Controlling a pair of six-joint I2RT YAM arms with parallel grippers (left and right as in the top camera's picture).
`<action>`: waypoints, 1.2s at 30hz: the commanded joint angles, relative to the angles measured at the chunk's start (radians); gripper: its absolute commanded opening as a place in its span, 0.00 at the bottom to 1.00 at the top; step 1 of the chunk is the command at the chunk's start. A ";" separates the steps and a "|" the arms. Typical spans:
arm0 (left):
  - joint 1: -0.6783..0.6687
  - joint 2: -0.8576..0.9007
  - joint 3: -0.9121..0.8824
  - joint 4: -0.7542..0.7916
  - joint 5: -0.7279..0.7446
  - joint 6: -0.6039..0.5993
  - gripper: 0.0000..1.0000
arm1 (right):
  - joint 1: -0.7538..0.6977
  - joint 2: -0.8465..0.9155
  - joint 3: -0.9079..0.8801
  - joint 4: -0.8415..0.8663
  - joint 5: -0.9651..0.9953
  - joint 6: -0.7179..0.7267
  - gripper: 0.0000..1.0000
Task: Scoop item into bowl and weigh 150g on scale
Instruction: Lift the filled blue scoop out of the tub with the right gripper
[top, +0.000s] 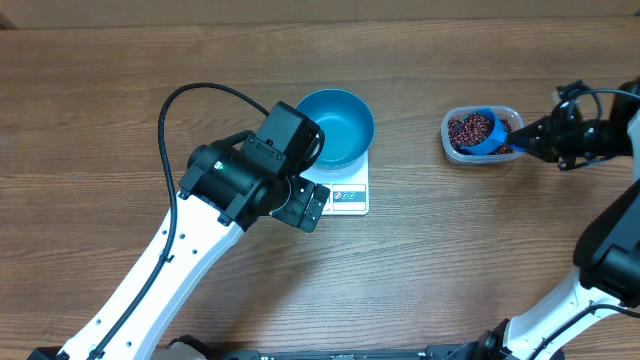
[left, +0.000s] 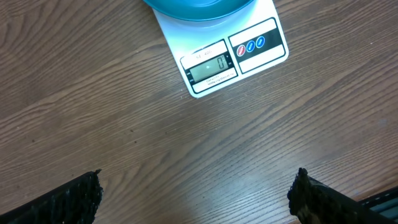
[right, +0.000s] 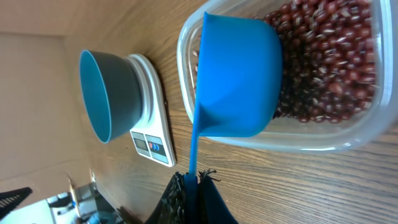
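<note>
Blue scoop (right: 239, 74) among beans (right: 329, 56), long axis left-right, handle in right jaws

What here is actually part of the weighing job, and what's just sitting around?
Part of the job: blue bowl, white scale, red-brown beans, blue scoop, clear tub.
Just lying about: nothing.

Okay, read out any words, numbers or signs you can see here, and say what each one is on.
"0": on the display of the scale.
Small print above and below that digit: too small to read.
Three round button marks, one red and two blue: symbols, too small to make out.
Nothing else readable.
</note>
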 joint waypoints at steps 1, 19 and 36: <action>-0.006 0.005 -0.002 0.002 -0.012 -0.007 0.99 | -0.033 -0.003 -0.006 -0.022 -0.114 -0.070 0.04; -0.006 0.005 -0.002 0.002 -0.012 -0.007 1.00 | -0.131 -0.001 -0.059 -0.105 -0.344 -0.226 0.04; -0.006 0.005 -0.002 0.002 -0.012 -0.008 1.00 | -0.128 -0.001 -0.059 -0.240 -0.540 -0.356 0.04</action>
